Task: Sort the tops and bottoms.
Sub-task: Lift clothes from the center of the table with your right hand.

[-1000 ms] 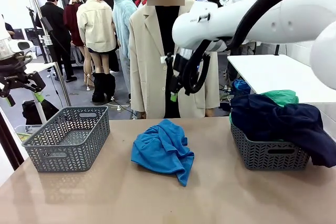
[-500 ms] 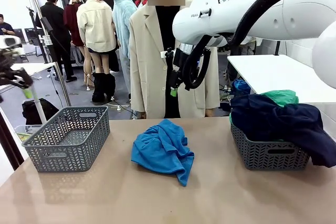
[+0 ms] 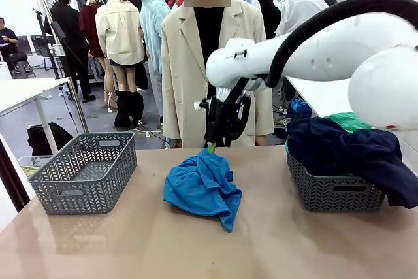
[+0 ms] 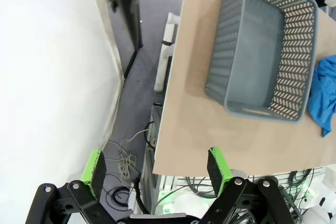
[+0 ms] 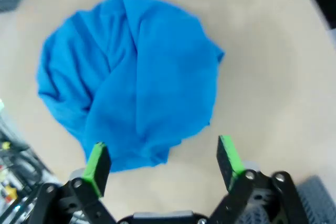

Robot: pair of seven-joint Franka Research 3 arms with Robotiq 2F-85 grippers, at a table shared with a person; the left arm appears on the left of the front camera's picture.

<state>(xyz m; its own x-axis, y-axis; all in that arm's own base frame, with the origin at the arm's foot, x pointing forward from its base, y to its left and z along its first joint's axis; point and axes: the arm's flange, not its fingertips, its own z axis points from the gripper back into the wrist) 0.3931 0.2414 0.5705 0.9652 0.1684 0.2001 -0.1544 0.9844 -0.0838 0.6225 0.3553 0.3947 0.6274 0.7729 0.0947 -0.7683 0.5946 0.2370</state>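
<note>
A bright blue garment (image 3: pixel 202 187) lies crumpled in the middle of the table. My right gripper (image 3: pixel 211 148) hangs open just above its far edge, pointing down. The right wrist view looks straight down on the blue garment (image 5: pixel 131 77), with the open right gripper (image 5: pixel 163 160) at its near rim and nothing between the green pads (image 5: pixel 97 163). A dark navy garment (image 3: pixel 346 151) spills over the right basket (image 3: pixel 333 194), with an emerald green one (image 3: pixel 351 121) behind it. My left gripper (image 4: pixel 156 165) is open and empty, high above the table's left edge.
An empty grey basket (image 3: pixel 85 171) stands at the table's left, and the left wrist view looks down into this basket (image 4: pixel 262 56). A person in a beige coat (image 3: pixel 186 76) stands at the far side. Bare tabletop lies in front of the blue garment.
My right gripper has come down and toward me, from in front of the person's chest to just above the blue garment. My left arm has left the front view at the left edge.
</note>
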